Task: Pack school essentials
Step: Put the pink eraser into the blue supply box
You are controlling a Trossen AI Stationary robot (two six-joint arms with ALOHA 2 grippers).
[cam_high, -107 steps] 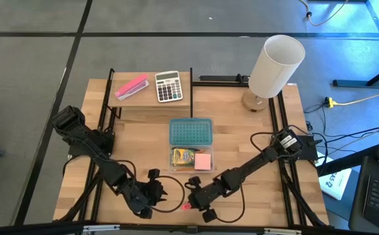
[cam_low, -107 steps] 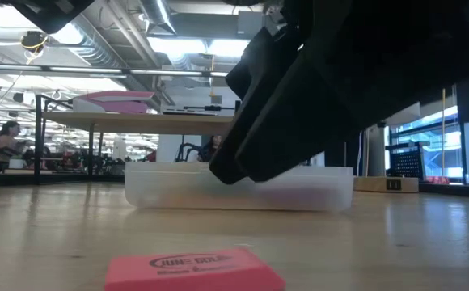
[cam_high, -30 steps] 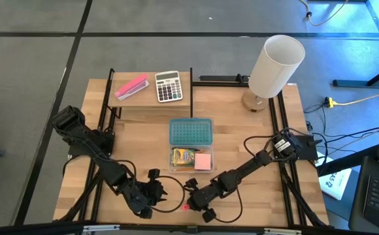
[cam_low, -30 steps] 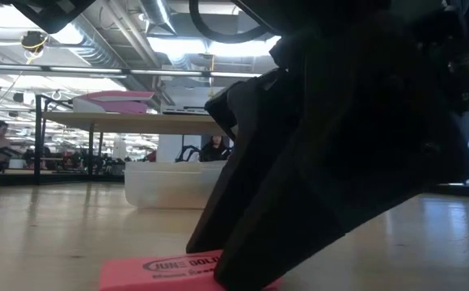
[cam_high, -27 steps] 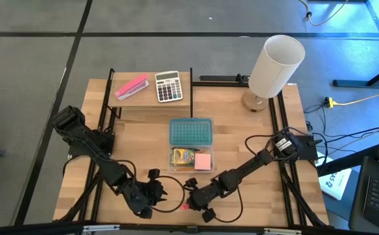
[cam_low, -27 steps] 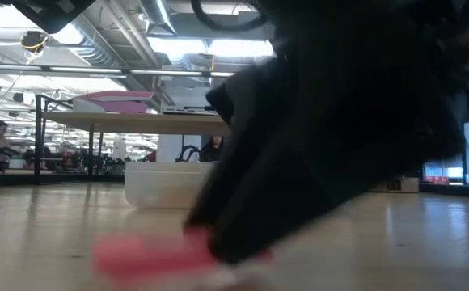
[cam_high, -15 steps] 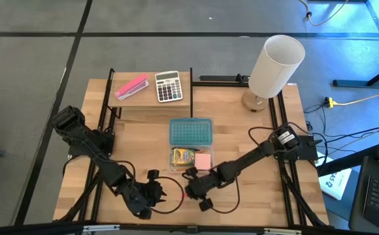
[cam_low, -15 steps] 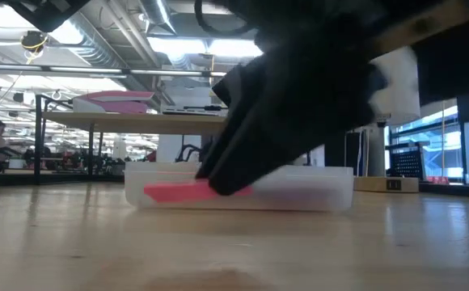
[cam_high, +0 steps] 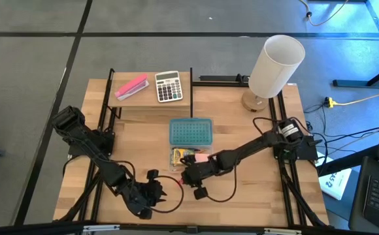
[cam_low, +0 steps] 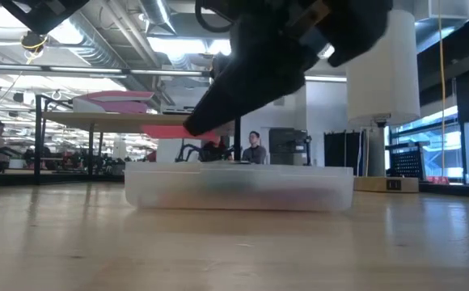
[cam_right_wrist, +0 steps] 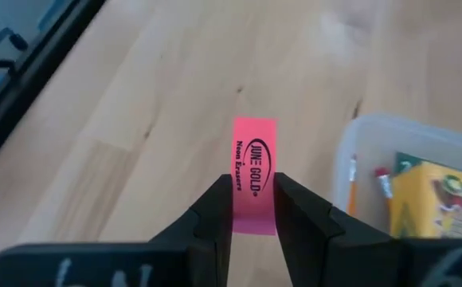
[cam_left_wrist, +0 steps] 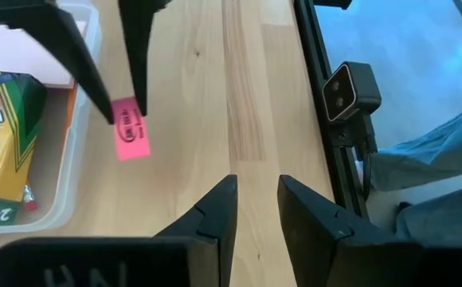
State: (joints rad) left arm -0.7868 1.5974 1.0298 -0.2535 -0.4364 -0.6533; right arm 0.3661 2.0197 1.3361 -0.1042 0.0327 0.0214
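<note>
Right pincer (cam_right_wrist: 247, 209) clamps pink eraser (cam_right_wrist: 254, 174), lifted above tabletop (cam_high: 242, 130) just beside clear box (cam_right_wrist: 374, 151). Left pincer (cam_left_wrist: 256, 209) narrowly parted, empty.

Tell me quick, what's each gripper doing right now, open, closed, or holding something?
Left gripper: open, holding nothing, near the table's front edge.
Right gripper: shut on the pink eraser, lifted beside the clear box.

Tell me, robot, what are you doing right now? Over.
Right gripper shut on pink eraser, lifted off the table beside the clear box. Left gripper waiting at the front, holding nothing. Nothing in the way.
</note>
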